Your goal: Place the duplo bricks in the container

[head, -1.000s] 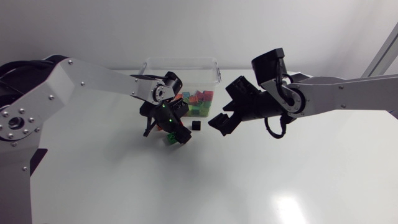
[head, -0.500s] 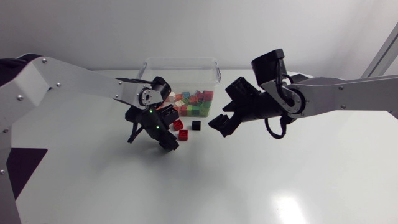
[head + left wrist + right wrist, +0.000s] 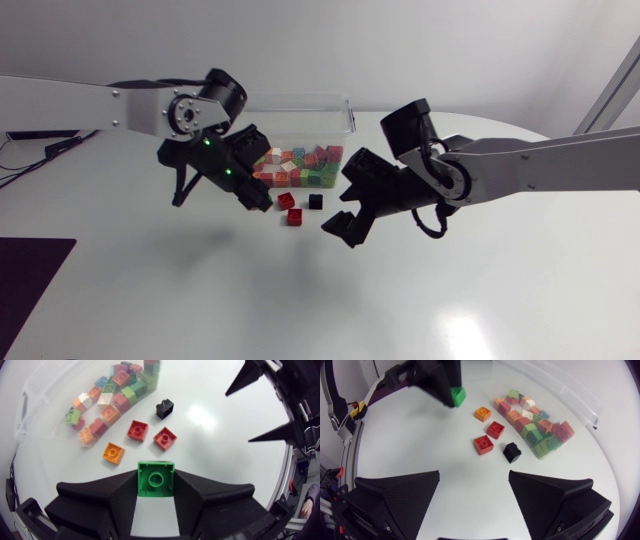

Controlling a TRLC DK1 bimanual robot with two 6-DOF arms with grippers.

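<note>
A green duplo brick [image 3: 156,479] is clamped between the fingers of my left gripper [image 3: 250,190], held above the table to the left of the loose bricks. On the table lie an orange brick [image 3: 113,452], two red bricks [image 3: 137,430] [image 3: 164,438] and a black brick [image 3: 164,408]. Beyond them stands the clear container [image 3: 300,105], holding several coloured bricks. My right gripper [image 3: 345,212] hovers open just right of the black brick [image 3: 316,201], with nothing between its fingers. In the right wrist view the green brick [image 3: 456,395] shows in my left gripper [image 3: 445,387].
The loose bricks lie close together in front of the container's near wall [image 3: 555,390]. The two grippers face each other across them. Bare white table [image 3: 300,300] spreads toward the front edge.
My left gripper shut on the green brick, lifted it and drew back to the left. My right gripper shifted a little left and toward the front.
</note>
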